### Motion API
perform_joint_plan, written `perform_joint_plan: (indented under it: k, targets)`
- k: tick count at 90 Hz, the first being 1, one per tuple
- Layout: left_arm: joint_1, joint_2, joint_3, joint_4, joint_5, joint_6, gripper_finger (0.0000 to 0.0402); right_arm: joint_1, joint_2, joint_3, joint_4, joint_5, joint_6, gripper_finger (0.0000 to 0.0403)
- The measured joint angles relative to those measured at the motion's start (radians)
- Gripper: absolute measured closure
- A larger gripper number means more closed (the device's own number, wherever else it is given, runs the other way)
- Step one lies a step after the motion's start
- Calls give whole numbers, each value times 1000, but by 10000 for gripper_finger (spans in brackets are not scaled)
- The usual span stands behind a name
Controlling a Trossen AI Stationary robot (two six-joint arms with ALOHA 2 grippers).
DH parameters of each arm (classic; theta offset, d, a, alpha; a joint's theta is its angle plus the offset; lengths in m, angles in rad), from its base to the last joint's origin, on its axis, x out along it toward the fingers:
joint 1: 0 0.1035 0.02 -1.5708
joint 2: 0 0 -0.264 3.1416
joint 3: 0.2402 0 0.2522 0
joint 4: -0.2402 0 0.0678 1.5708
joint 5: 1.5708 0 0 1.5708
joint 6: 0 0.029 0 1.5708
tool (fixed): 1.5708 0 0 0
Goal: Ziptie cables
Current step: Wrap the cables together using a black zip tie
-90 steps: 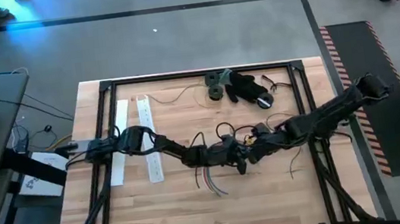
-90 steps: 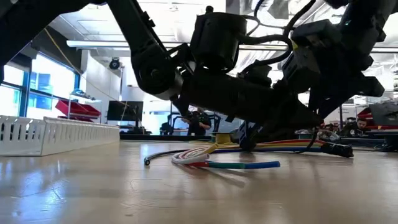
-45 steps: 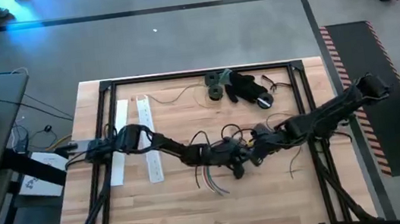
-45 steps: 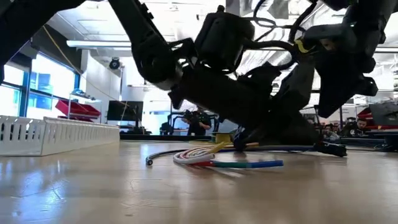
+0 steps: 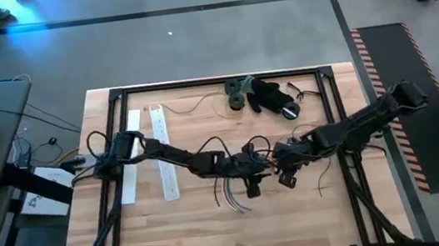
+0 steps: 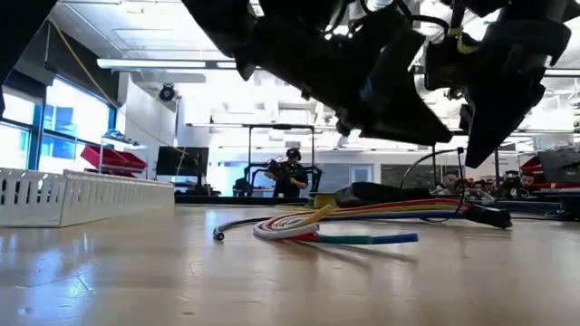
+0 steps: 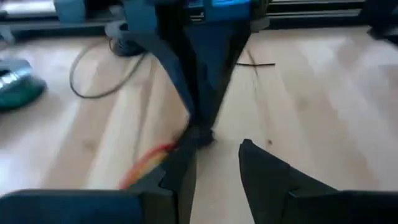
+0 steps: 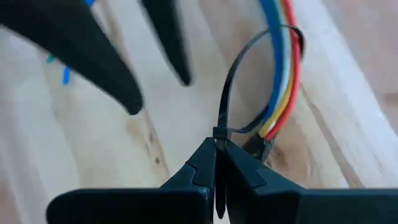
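While pinching a zip tie, right claw loops cables.

No legible text, label, brand, number or sign in any view (the hazard-striped floor mat beside the table carries only red-and-white diagonal bands, no lettering).

Blue, white, yellow and red cables inside a black zip tie.
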Motion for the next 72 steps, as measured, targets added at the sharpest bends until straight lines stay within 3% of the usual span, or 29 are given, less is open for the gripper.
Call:
perform_joint_plan:
  k: [10, 31, 72]
  targets:
    - [24, 2, 0, -4, 34, 45, 298, -21, 0, 0, 10, -39, -20, 403]
    - [81, 2, 0, 30, 249, 187, 298, -32, 0, 0, 53, -78, -10, 403]
    - [153, 3, 1, 30, 543, 471, 298, -32, 0, 0, 152, -97, 218, 403]
